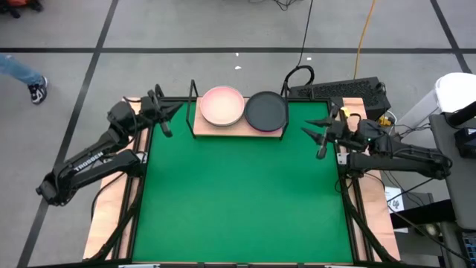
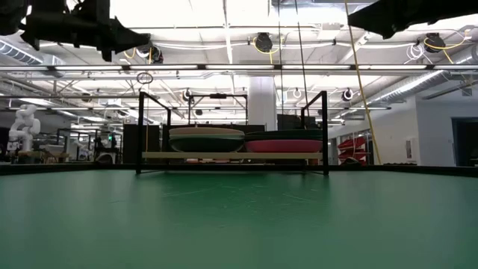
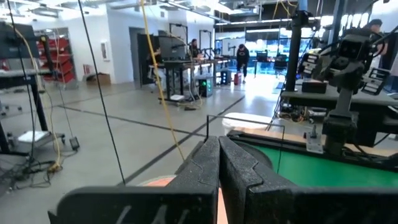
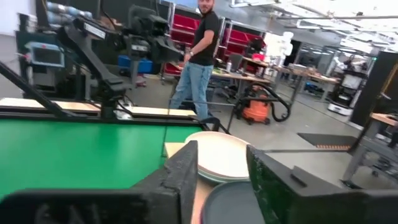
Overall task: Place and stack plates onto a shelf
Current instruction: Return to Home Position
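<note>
Left hand (image 1: 169, 119) hovers clenched above the left rear corner of the bench (image 1: 111, 216), its fingers (image 3: 211, 168) pressed together in its wrist view. Right hand (image 1: 316, 138) hangs released near the right edge, with a gap between its fingers (image 4: 180, 174). From above, the shelf (image 1: 199, 123) at the back edge carries two stacks of plates, topped by a pale pink plate (image 1: 222, 106) and a black plate (image 1: 265, 112). The level view shows the layers beneath, such as a hot pink plate (image 2: 284, 146) under the black one; how many there are is hard to make out. Both arms are cut off at that view's top. A green mat (image 1: 238, 193) lies open in front.
</note>
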`<state>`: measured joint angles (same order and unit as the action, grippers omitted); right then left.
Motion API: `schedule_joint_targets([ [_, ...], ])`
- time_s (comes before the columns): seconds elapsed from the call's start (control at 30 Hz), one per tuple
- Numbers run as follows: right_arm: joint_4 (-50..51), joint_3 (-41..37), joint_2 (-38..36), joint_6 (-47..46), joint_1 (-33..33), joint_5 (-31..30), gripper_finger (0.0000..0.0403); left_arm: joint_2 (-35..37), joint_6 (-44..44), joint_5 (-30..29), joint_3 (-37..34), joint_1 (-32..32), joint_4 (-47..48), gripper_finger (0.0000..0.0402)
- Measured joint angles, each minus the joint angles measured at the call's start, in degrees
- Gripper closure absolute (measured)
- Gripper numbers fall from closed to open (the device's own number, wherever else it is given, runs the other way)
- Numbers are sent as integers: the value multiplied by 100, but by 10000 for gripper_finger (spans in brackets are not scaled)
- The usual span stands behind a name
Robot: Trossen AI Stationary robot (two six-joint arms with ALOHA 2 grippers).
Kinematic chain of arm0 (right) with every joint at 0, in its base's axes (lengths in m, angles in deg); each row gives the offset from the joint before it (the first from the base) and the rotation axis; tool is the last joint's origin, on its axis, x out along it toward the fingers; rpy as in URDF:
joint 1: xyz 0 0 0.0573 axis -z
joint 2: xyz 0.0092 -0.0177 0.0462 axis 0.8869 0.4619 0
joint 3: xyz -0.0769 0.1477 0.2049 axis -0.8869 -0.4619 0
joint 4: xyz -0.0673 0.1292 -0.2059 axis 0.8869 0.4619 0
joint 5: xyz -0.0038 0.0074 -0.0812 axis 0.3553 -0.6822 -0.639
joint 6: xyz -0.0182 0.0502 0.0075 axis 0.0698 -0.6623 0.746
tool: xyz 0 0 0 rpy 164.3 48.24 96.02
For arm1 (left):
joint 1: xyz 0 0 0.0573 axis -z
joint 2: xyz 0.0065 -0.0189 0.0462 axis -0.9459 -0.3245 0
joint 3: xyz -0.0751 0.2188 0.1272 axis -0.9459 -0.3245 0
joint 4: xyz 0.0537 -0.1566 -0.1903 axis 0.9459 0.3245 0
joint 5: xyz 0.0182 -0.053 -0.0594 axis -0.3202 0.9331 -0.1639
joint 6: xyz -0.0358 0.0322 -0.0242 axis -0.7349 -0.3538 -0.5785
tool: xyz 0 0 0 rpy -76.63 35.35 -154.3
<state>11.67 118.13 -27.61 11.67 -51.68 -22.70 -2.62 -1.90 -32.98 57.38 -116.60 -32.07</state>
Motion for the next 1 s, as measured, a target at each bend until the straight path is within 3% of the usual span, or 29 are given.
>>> schedule_joint_targets([
  [0.33,633,0,-552,-268,-2,140,398,666,-201,657,-64,0,130,396],
  [0.63,667,-59,-1395,-434,-3,895,401,2064,-149,692,-62,0,1176,395],
  [1.0,-315,-1380,-2328,-631,-2,889,403,3026,34,687,-62,0,2397,394],
])
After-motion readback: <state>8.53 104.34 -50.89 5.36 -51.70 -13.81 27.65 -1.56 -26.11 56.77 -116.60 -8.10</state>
